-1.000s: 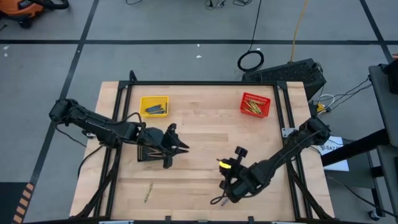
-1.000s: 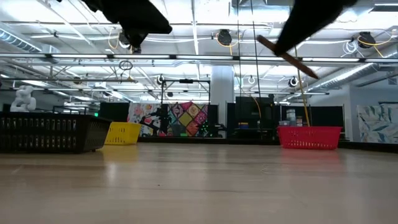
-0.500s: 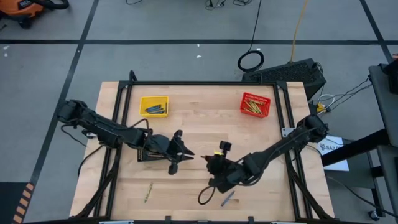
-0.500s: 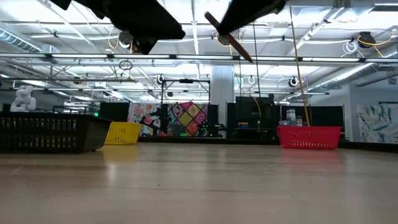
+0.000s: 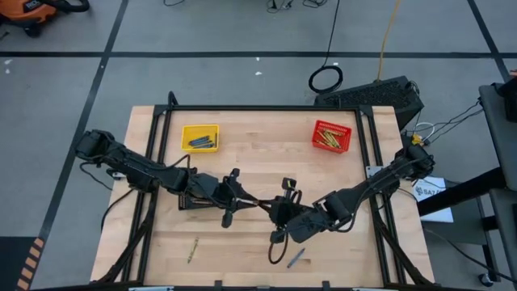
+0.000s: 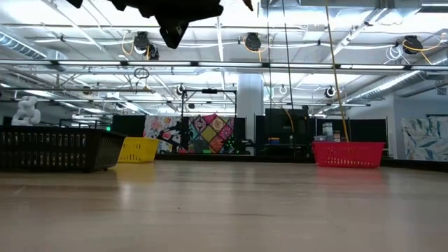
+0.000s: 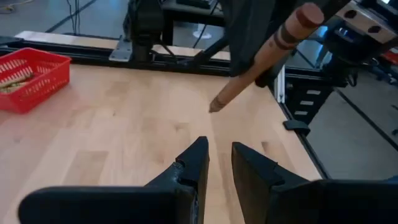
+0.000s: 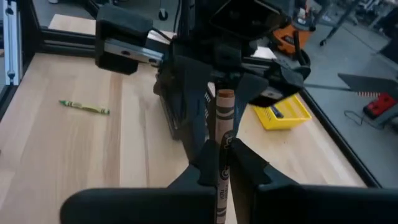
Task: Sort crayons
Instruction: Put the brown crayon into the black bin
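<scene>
A brown crayon (image 7: 261, 59) hangs above the middle of the table, with my right gripper (image 8: 224, 152) shut on it. Its free end points at my left gripper (image 7: 219, 163), which stands open a short way off toward the table's left and touches nothing. In the high view the two grippers face each other, the left (image 5: 239, 199) and the right (image 5: 275, 207). A green crayon (image 5: 193, 250) and a blue-grey crayon (image 5: 296, 258) lie flat on the table near its front edge. My right gripper pinches the brown crayon's shaft (image 8: 223, 134) between its two fingers. The crayon lies along the fingers, and a length of it sticks out past the fingertips toward the left gripper. It is lifted clear of the table.
A yellow basket (image 5: 199, 137) with dark crayons stands at the far left, a red basket (image 5: 332, 136) with yellowish crayons at the far right. A black basket (image 5: 192, 200) sits under my left arm. Black frame rails run along the table's edges.
My right gripper has risen and gone toward the table's left, up to the left gripper, turning as it went and carrying the brown crayon. My left gripper has moved a little toward the table's right and tipped.
</scene>
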Available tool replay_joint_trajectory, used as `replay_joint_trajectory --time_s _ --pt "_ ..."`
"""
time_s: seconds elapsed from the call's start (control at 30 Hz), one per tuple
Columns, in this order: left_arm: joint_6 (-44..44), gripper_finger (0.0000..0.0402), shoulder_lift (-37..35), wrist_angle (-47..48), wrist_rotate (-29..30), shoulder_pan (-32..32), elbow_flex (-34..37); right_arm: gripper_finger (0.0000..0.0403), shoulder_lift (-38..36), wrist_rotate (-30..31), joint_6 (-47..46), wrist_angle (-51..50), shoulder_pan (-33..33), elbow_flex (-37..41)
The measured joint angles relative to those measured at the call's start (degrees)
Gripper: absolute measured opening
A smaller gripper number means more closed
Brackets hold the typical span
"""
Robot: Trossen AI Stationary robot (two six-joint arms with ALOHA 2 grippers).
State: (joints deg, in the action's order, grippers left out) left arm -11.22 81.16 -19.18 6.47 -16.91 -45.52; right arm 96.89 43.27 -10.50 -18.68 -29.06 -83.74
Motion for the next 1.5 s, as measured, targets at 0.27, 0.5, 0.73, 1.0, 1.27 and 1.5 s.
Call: replay_joint_trajectory --time_s 0.27,0.5,0.73,1.0,1.27,1.5 --pt "0.36 0.0075 0.12 -2.57 -0.02 0.00 0.00 0.0000 0.05 -1.54 0.72 0.90 0.12 0.02" --pt "2.26 0.0075 0.12 -5.11 -0.06 0.00 -0.02 0.0000 0.05 -1.47 0.72 1.70 0.47 0.02" --pt "3.16 0.0075 0.10 -6.19 -0.06 0.00 -0.02 0.0000 0.05 -1.60 0.99 3.95 2.12 0.02" --pt "5.95 0.0075 0.10 -6.82 0.13 0.03 -0.02 0.0000 0.05 -4.58 0.74 5.78 3.73 0.02" --pt "6.18 0.0075 0.10 -7.85 1.10 0.09 -0.02 0.0000 0.07 -4.46 1.33 7.35 3.93 0.04" --pt "6.18 0.0072 0.10 -7.85 2.61 0.31 -0.02 0.0000 0.07 -4.46 1.11 7.31 3.93 0.04"
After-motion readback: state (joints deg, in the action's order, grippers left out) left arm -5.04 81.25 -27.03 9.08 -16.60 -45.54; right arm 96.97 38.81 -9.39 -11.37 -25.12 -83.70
